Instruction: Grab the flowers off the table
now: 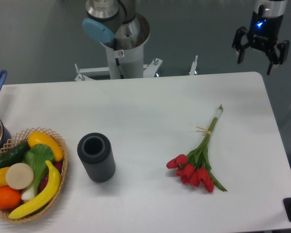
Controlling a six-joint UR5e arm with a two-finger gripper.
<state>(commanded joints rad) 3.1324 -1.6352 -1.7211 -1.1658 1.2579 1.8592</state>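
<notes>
Basket [58, 145] of fruit sits far left, then 1 dark cup [96, 157]. Flowers [200, 155] lie flat on the table [150, 107], right of the middle. Gripper [260, 51] hangs open, high past the far right corner. Nothing is picked up yet; reaching down and grabbing are left.
</notes>
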